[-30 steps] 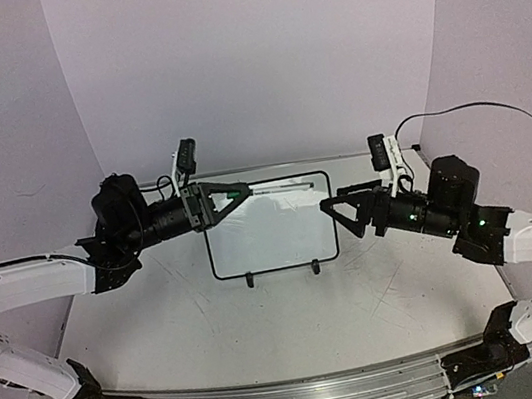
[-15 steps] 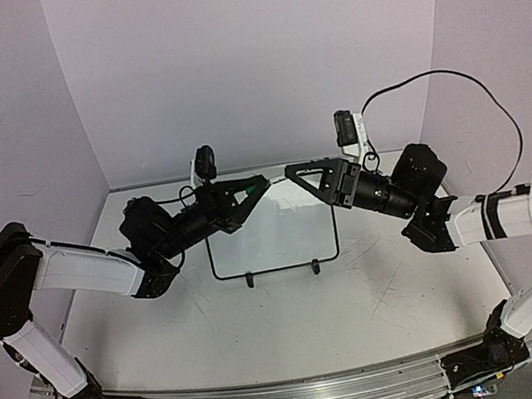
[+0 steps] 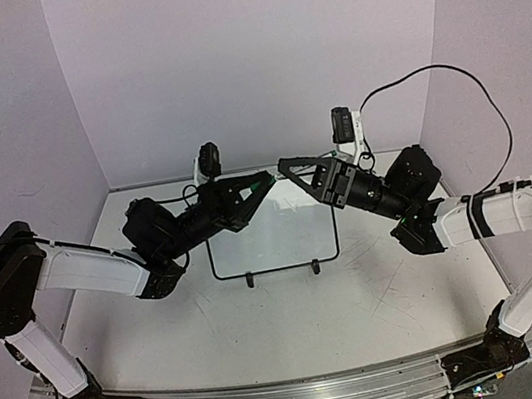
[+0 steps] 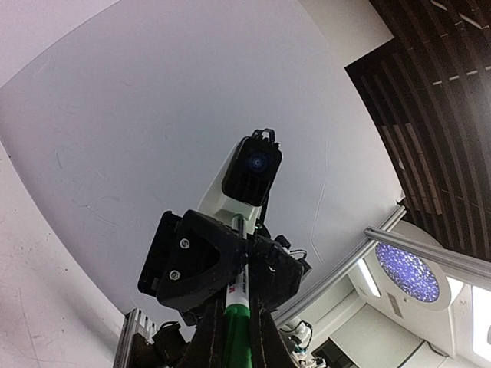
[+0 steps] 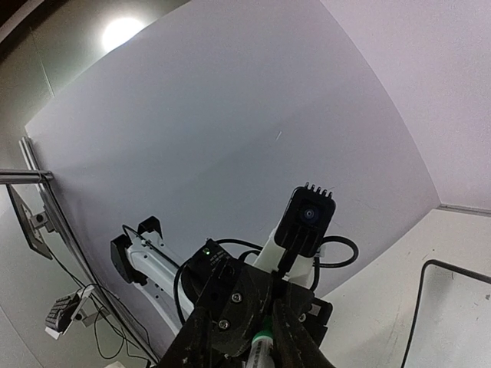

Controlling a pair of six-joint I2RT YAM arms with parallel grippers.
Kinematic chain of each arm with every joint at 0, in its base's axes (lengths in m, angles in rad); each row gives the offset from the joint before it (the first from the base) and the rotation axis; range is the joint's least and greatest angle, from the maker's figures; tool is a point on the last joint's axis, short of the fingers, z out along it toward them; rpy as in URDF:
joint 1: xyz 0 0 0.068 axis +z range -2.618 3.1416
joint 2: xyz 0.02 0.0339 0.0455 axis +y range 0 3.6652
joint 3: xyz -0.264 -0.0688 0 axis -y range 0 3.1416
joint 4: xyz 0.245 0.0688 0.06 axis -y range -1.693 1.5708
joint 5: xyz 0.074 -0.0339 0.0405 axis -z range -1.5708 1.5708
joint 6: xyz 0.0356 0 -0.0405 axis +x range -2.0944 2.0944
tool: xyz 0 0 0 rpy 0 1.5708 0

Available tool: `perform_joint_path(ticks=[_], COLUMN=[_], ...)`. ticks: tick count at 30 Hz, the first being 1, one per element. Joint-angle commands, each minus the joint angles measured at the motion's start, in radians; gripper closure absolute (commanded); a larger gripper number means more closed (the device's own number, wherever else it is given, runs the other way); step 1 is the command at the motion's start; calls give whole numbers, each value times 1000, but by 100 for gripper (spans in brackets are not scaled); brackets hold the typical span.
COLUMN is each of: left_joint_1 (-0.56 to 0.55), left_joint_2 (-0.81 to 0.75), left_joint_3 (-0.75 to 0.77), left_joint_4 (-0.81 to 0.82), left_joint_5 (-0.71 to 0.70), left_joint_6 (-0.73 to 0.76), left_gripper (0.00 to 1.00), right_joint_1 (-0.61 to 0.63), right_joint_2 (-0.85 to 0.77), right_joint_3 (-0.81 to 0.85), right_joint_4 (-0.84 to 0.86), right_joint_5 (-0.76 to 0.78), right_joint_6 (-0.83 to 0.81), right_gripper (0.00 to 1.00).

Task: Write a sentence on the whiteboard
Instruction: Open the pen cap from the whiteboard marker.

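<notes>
The whiteboard (image 3: 273, 244) stood upright on the table (image 3: 297, 328), toward the back, between the two arms. Above its top edge the left gripper (image 3: 263, 182) pointed in from the left and the right gripper (image 3: 284, 167) from the right, tips meeting, with a marker (image 4: 235, 326) running between them.

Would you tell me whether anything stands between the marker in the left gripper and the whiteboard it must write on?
Yes: the right gripper grips the far end of the marker, facing the left gripper above the top edge of the whiteboard. The board face below shows nothing on it.
</notes>
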Motion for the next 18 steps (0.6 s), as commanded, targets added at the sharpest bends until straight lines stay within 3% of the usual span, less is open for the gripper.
perform_joint_path(ticks=[1,7,18], left_joint_1=[1,1,1], left_joint_2=[6,6,5], left_joint_3=[32,32,8], left_joint_4=[210,209,209], left_joint_5=[-1,7,13], left_joint_6=[-14,-19,-33], left_gripper=[100,100,100], right_joint_1=[9,9,9], right_joint_2=[-39,-38,-38], right_joint_3=[-7,24,39], right_joint_4=[35,-86,-95], right_joint_5=[-14,-42,-22], right_joint_6=[-47,-87,-84], right_gripper=[74,75,97])
